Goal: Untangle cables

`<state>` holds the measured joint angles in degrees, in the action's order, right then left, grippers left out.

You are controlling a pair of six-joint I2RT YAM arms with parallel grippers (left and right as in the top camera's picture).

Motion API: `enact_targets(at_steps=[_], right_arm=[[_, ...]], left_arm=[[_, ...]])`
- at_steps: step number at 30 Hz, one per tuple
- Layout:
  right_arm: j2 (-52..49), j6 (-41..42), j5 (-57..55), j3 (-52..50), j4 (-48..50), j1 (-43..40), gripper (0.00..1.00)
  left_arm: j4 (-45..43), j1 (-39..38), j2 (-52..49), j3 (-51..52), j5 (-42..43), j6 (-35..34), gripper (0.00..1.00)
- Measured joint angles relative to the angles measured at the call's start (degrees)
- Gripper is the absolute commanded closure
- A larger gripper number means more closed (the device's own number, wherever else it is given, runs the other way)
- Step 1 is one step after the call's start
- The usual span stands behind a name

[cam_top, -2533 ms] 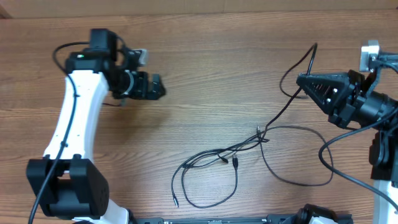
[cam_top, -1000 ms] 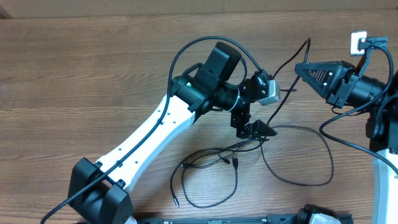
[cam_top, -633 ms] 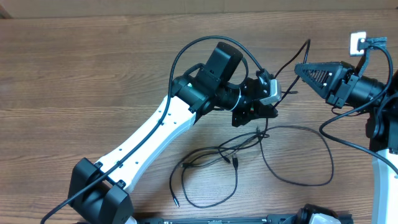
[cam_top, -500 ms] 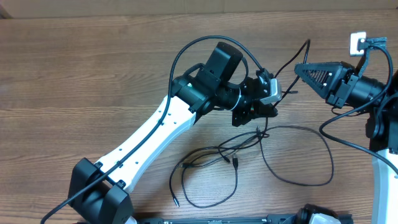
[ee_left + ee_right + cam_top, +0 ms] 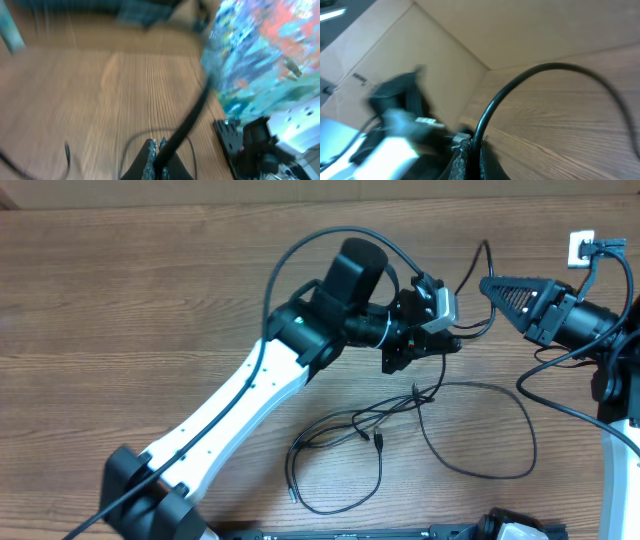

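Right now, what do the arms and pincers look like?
Left arm: white links, black joints, with a thick black harness cable arching over it. Right arm: same white and black. Left pincer and right pincer: black, tapered, with textured tips.

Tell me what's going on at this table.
Two robot arms are working on a tangle of thin black cables. The left arm, stretched to mid-table, has its jaws shut on one strand just above the knot. The right arm has its jaws shut on a strand at the right. The remaining loops lie slack on the wooden table.
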<state>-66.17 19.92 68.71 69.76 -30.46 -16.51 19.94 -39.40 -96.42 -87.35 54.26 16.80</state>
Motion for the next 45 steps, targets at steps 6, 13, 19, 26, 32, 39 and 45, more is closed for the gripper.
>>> enact_targets(at_steps=[6,13,19,26,32,39,45], right_arm=[[-2.3,-1.4,-2.9,0.0,-5.3,0.1,0.96],[-3.2,-3.6,-3.0,0.6,-11.5,0.5,0.96],[-4.4,-8.5,-2.5,1.0,-19.3,0.5,0.96],[-4.4,-11.7,-2.2,1.4,-21.7,4.4,0.96],[-4.6,-12.1,-2.8,1.5,-20.9,9.2,0.96],[-4.6,-12.3,-3.2,2.3,-20.1,10.2,0.87],[-5.1,-12.7,-9.5,1.8,-18.9,10.3,0.3]], left_arm=[[-6.8,0.0,8.1,0.0,0.6,-3.0,0.96],[-11.9,0.0,10.2,0.4,-2.9,-7.1,0.96],[-17.7,0.0,10.2,1.6,-6.6,-11.5,0.96],[-24.3,0.0,10.2,2.3,-7.1,-17.0,0.96],[-26.9,0.0,10.2,2.5,-9.1,-19.5,0.96],[-33.3,0.0,10.2,2.8,-12.9,-23.9,0.96],[-35.5,0.0,10.9,2.6,-15.1,-25.3,0.96]])
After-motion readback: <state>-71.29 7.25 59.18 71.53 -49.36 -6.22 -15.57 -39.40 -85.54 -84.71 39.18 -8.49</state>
